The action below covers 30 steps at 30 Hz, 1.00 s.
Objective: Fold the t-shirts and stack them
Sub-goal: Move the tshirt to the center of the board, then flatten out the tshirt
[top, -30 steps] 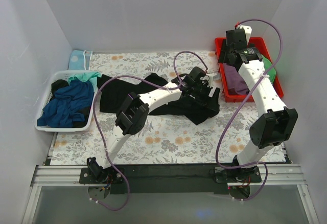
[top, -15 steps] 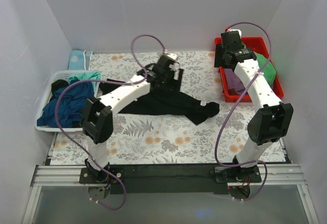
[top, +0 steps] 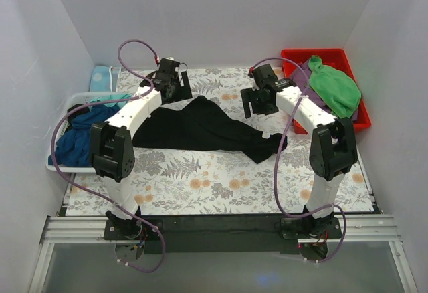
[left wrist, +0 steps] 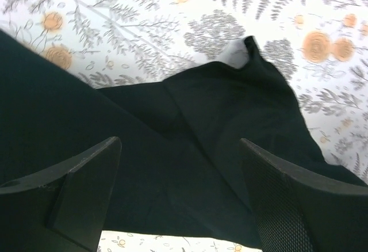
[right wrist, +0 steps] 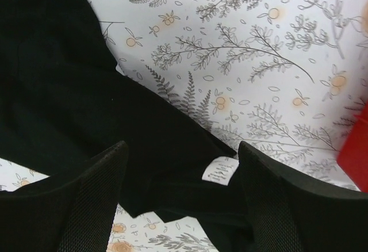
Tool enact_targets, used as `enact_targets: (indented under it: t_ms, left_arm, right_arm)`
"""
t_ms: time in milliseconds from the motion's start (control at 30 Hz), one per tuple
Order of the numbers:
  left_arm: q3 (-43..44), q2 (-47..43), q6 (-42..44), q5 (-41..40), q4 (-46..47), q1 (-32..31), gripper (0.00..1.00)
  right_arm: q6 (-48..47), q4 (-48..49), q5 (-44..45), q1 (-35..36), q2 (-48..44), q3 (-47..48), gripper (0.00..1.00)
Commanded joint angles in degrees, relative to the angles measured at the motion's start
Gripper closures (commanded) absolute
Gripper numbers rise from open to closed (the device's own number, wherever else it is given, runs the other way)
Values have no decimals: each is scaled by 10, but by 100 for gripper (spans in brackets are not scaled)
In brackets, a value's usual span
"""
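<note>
Swinging away from the right side of the surface (top: 221, 186), the left gripper (top: 172, 87) has crossed to the far left within the last second, but the shirt (top: 194, 129) has not come with it. A second ago this black garment was in much the same place. It still lies drawn out in a long strip across the middle, from beside the basket (top: 59, 164) on the left to its label (right wrist: 220, 170) end on the right.

The right gripper (top: 259, 104) has left the far red bin (top: 294, 55) and now hangs over the shirt's far right part. Both sets of jaws are spread with nothing between them, and each wrist view shows black cloth and printed surface below. The shirt has therefore been let go. It looks wrinkled and partly doubled over rather than flat.

Spreading seems under way but unfinished, and no fold has been made. The grippers, well apart above the far edge, look placed to take it at two points and pull it flat. A blue shirt (top: 87, 139) and a teal one (top: 110, 98) wait in the basket.
</note>
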Motion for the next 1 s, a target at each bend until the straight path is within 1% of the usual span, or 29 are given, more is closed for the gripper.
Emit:
enact_targets:
  t_ms: [0, 100, 333, 467, 567, 600, 700, 767, 800, 833, 867, 900, 933, 967]
  left_arm:
    - [-9, 10, -43, 12, -19, 36, 20]
    - [-15, 17, -51, 20, -19, 51, 20]
    - [-17, 27, -59, 19, -23, 65, 21]
    - [-28, 29, -68, 14, -28, 77, 21]
    - [-40, 29, -73, 20, -27, 86, 22]
    - [-43, 28, -75, 24, -24, 88, 22]
    - [-54, 27, -79, 32, -20, 92, 22]
    - [-60, 28, -79, 34, -19, 95, 22]
    - [-62, 28, -80, 35, -17, 96, 22]
    - [-64, 28, -80, 35, -17, 96, 22]
    - [-69, 28, -80, 35, -16, 97, 23]
    - [-71, 28, -80, 34, -15, 97, 23]
    - [-73, 28, -81, 34, -16, 98, 23]
    - [-75, 27, -81, 34, -16, 99, 23]
  right_arm:
    - [-8, 22, -64, -3, 31, 50, 17]
    - [1, 20, -100, -2, 66, 73, 17]
    - [15, 25, -115, -3, 105, 29, 19]
    - [13, 33, -148, 1, 112, 18, 25]
    - [15, 35, -154, 4, 115, 7, 30]
    - [15, 35, -157, 4, 117, 4, 34]
    - [22, 35, -170, 4, 127, -1, 44]
    - [28, 34, -169, 4, 132, -3, 54]
    - [29, 33, -168, 4, 132, -3, 66]
    - [29, 33, -162, 4, 130, -3, 73]
    - [33, 33, -147, 4, 128, -3, 89]
    - [34, 31, -139, 3, 125, -3, 96]
    - [36, 27, -128, 3, 116, -2, 99]
    - [36, 25, -102, 4, 110, 1, 99]
